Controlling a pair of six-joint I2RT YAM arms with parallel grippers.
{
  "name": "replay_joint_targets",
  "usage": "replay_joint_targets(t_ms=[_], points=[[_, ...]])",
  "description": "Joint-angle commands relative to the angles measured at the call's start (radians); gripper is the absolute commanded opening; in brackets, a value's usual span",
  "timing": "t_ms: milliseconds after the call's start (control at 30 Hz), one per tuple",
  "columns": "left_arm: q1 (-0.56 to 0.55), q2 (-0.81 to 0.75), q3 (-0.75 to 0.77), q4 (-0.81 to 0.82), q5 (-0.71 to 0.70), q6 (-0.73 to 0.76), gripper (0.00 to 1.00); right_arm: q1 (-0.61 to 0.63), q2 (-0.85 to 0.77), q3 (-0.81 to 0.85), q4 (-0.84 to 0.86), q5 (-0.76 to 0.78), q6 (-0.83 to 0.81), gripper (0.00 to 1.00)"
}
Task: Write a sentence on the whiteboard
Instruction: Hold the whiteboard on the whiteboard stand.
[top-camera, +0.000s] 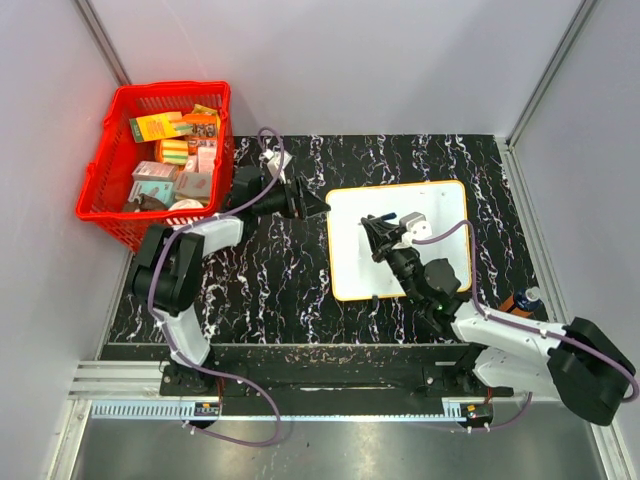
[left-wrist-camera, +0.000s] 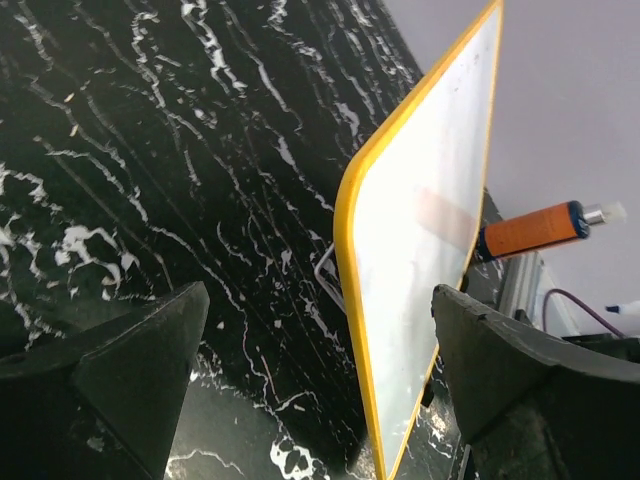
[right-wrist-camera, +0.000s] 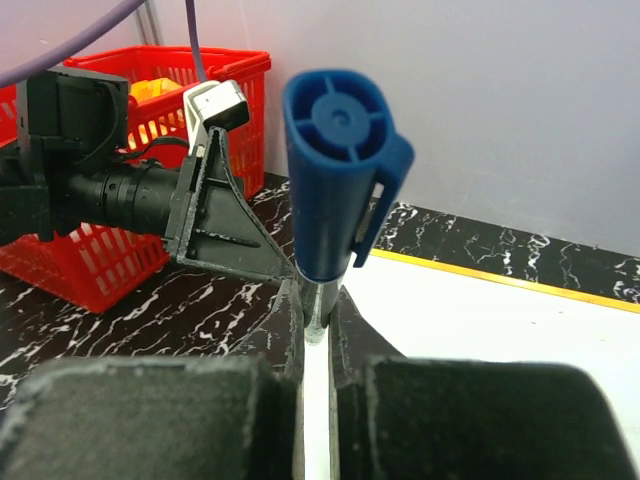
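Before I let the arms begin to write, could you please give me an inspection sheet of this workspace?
Surface: black marbled table.
Job's things: whiteboard lies flat, no writing visible; blue marker is held in the right gripper.
Clutter: red basket of boxes at far left; orange cylinder at the table's right edge.
Grippers: left gripper open, empty, at the whiteboard's left edge; right gripper shut on the blue marker, above the whiteboard.
Cables: purple cables run along both arms.
Surroundings: plain pale walls.
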Motion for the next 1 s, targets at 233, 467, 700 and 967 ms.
replay_joint_targets(t_ms=[233, 467, 700, 967], points=[[0.010, 0.191, -0.004, 0.625, 0.279, -0.264, 0.86, 0.033, 0.082, -0.009, 0.212, 0.131, -0.093, 0.00], [-0.010, 0.210, 0.020, 0.616, 0.311, -0.264, 0.72, 0.033, 0.085, -0.009, 0.203, 0.141, -0.082, 0.00], [-0.042, 0.205, 0.100, 0.331, 0.250, -0.074, 0.57, 0.033, 0.044, -0.026, 0.192, 0.148, -0.070, 0.00], [-0.073, 0.161, 0.114, 0.159, 0.210, 0.035, 0.08, 0.033, 0.022, -0.038, 0.183, 0.151, -0.062, 0.00]])
